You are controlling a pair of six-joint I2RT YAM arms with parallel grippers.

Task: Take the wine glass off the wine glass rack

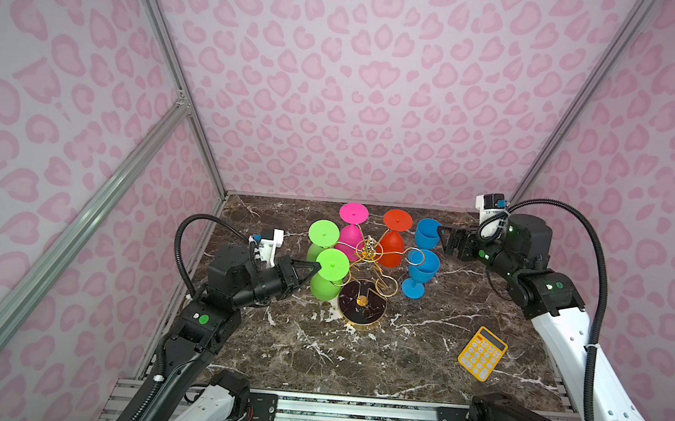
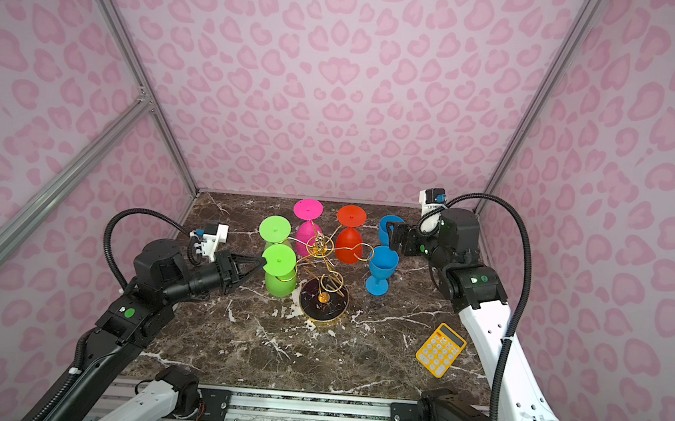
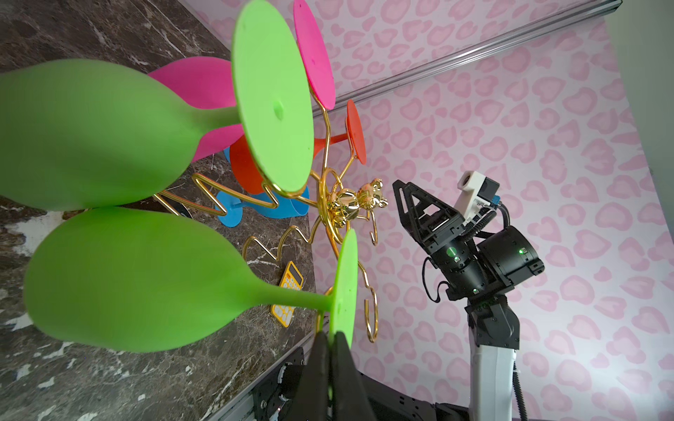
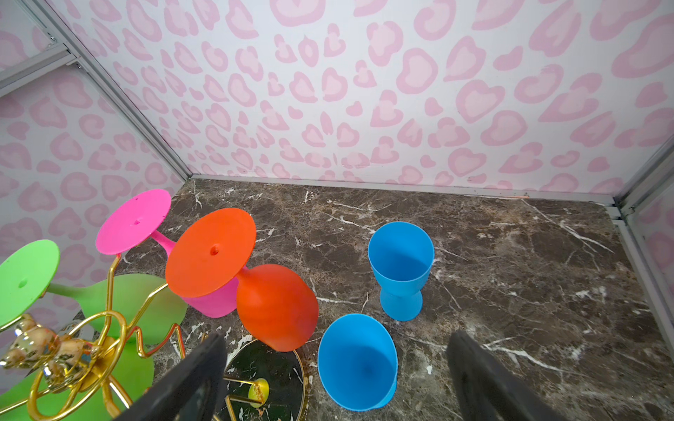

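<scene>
**A:** Where is the near green wine glass point(image 1: 324, 287) hanging?

**B:** It is hanging bowl-down from a loop of the wine glass rack point(image 1: 367, 250), on the side facing the left arm. It is sitting just in front of the far green wine glass point(image 1: 323, 233).

**A:** Is the left gripper point(image 3: 330, 340) gripping it?

**B:** Yes. Its fingers are pinching the rim of the glass's round foot, closed tight on the edge.

**A:** What else is hanging there?

**B:** A pink wine glass point(image 1: 353, 213) and a red wine glass point(image 1: 397, 220) are hanging at the rack's far side.

**A:** And the right gripper point(image 1: 445, 241)?

**B:** It is hovering with its jaws spread wide, holding nothing. It is just beside the farther of two blue wine glasses point(image 1: 422, 269), which are standing upright on the marble tabletop point(image 1: 314, 355) to the right of the rack. A yellow calculator point(image 1: 482, 352) is lying well apart, near the front right.
</scene>
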